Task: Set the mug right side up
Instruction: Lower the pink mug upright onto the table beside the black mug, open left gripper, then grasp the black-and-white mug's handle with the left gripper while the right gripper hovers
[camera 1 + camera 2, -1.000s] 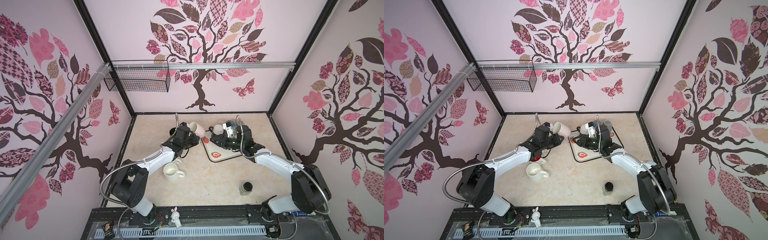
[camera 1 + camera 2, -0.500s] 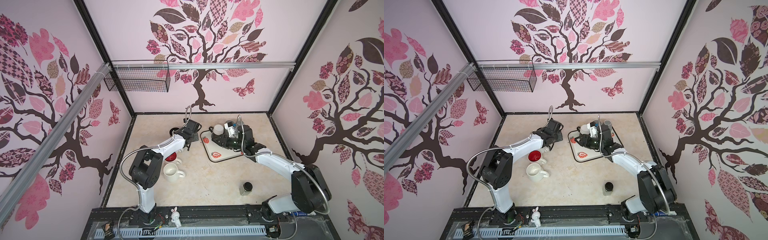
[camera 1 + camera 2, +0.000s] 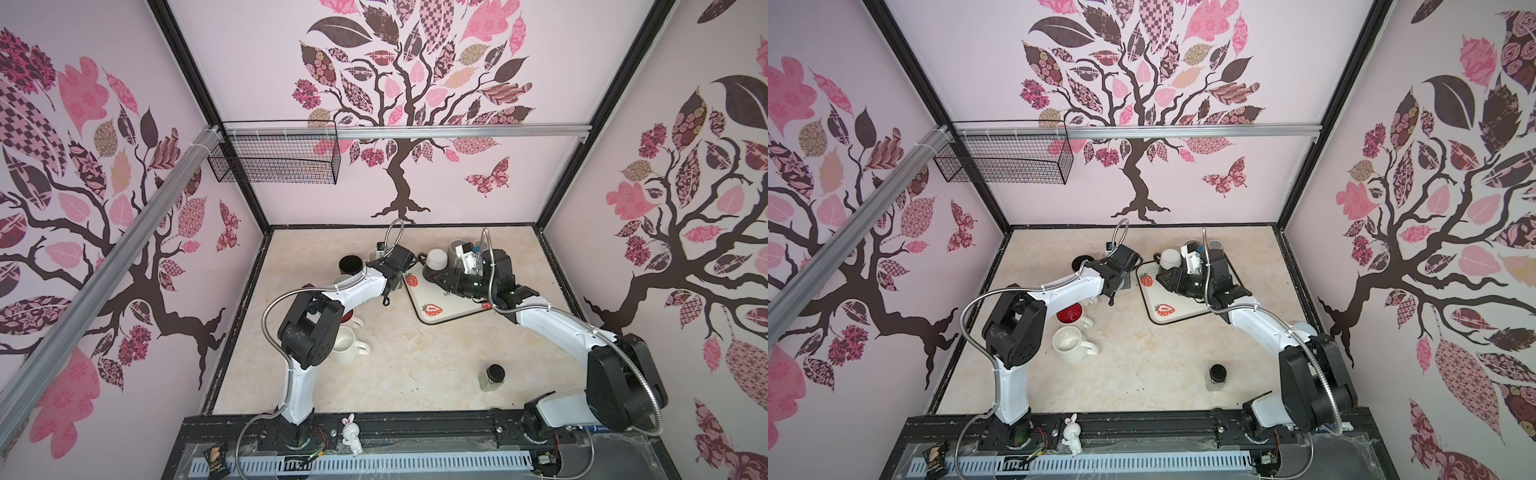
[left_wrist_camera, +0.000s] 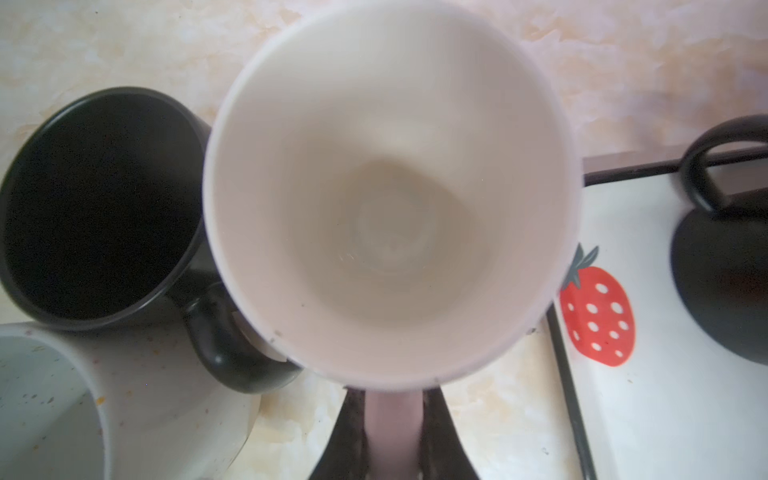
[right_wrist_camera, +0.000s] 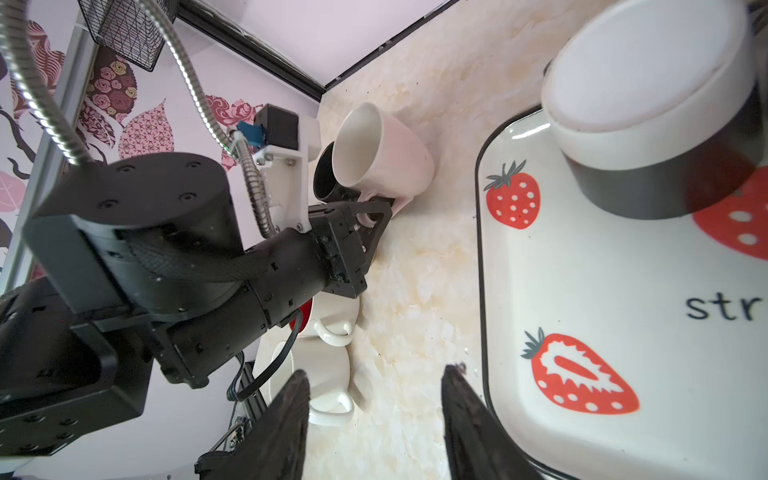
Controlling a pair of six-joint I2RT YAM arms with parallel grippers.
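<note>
Mug tilts mouth-up, handle clamped in left hand — base down toward worktop; right hand parted, empty.

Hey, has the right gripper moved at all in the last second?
Yes. The right gripper stays at the strawberry tray's left edge, beside the upside-down mug, but a little further right than a second ago.

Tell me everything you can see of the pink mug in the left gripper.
The pink mug looks glazed ceramic: pale pink outside, off-white and empty inside, tapering to its base. It is nearly upright, mouth up, slightly tilted. The left gripper is shut on its handle. It crowds the black mug, near the strawberry tray; base contact with the table is unclear.
</note>
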